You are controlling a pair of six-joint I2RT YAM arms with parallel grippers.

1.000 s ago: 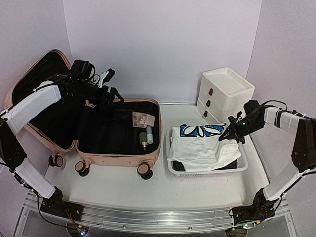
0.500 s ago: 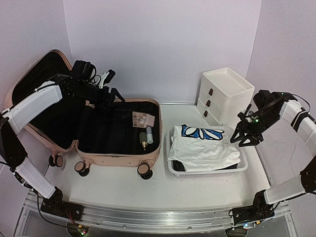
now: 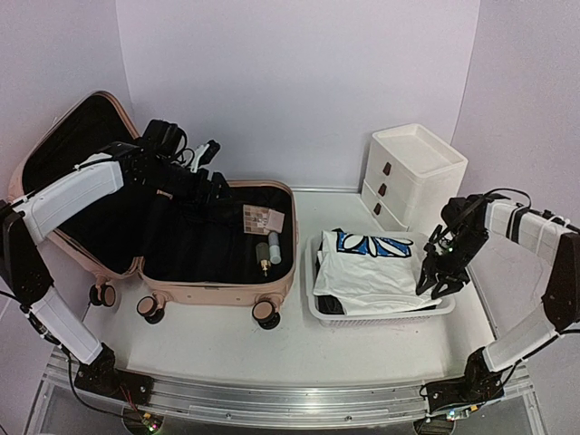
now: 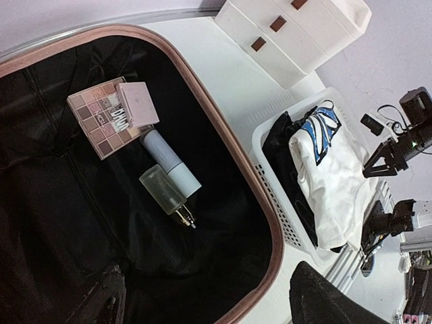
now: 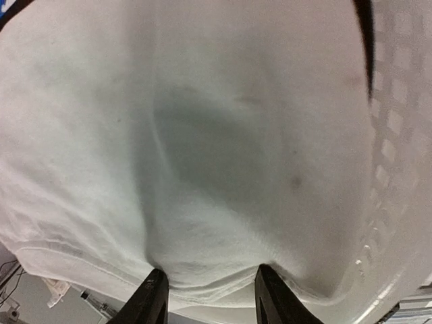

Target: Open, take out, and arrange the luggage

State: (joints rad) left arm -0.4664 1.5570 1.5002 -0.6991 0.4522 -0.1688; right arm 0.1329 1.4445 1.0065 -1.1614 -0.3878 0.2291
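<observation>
The pale-pink luggage lies open on the table, its lid leaning up at the left. On its black lining lie an eyeshadow palette with a small pink box on it, a pale-blue tube and a clear bottle. My left gripper hovers open and empty over the back of the case, and its fingers frame the lining in the left wrist view. My right gripper is open and its fingertips press into the right end of a white shirt.
A white perforated basket right of the case holds the white shirt, which has a blue print, over dark clothing. A white drawer unit with brown handles stands behind the basket. The case rim lies close to the basket.
My right gripper swung out to the right, then came down onto the right end of the shirt in the basket. My left gripper shifted slightly right over the case.
</observation>
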